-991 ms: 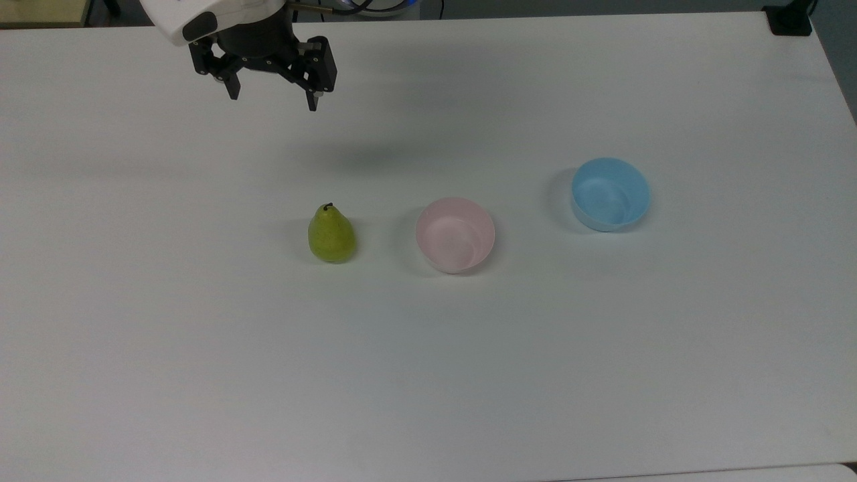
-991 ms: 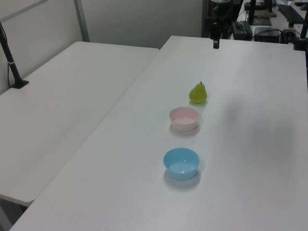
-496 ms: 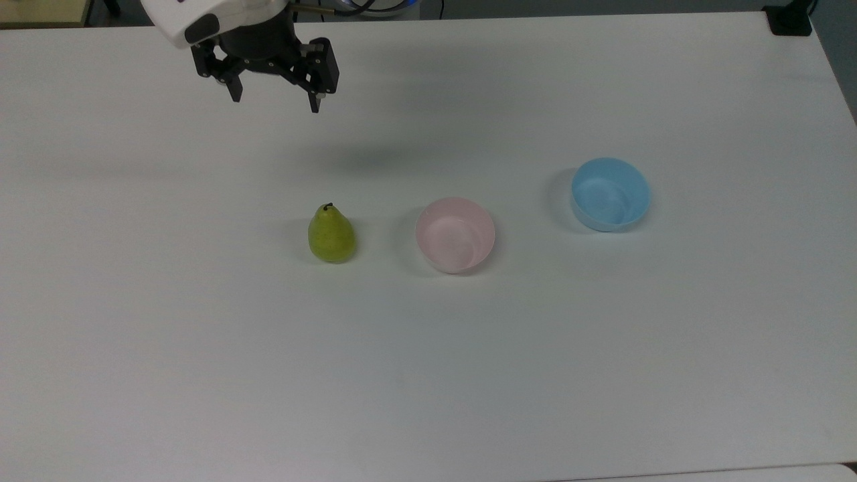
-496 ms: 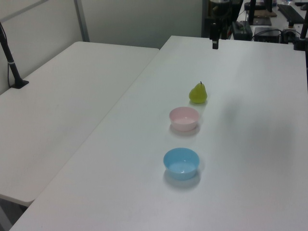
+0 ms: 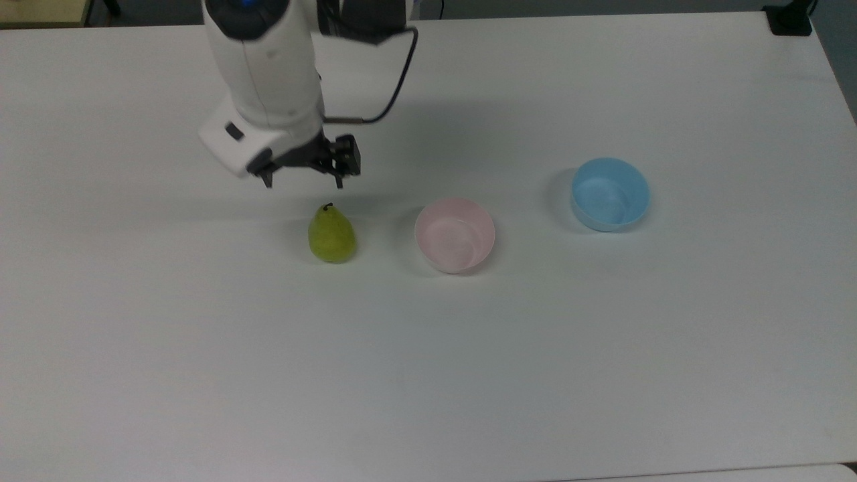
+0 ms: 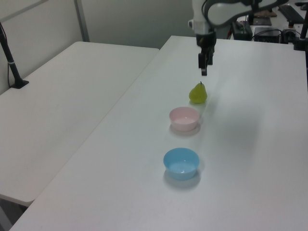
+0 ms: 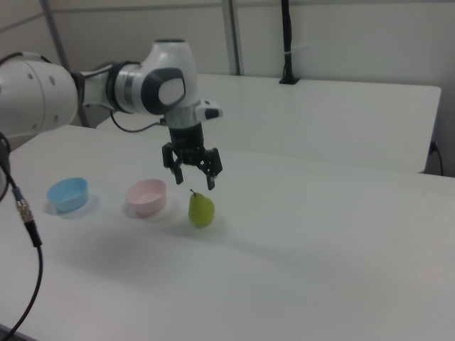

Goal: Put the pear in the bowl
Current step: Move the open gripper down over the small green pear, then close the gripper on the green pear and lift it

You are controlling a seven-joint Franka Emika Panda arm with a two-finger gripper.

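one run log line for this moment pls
phase: approach | gripper: open, above and apart from pear | pear: upright on table | bowl: empty

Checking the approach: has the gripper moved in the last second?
Yes. In the top view the gripper moved down-frame from the table's far edge toward the pear.

- The small yellow-green pear (image 5: 331,234) (image 6: 198,93) (image 7: 201,209) stands upright on the white table (image 5: 428,368), bare surface on every side.
- The black two-finger gripper (image 5: 302,179) (image 7: 194,177) hangs spread above the pear, not touching it.
- The pale pink round plastic bowl (image 5: 455,234) (image 7: 146,197) sits near the pear, a gap between them.
- The light blue round bowl (image 5: 610,194) stands farther along, well apart.
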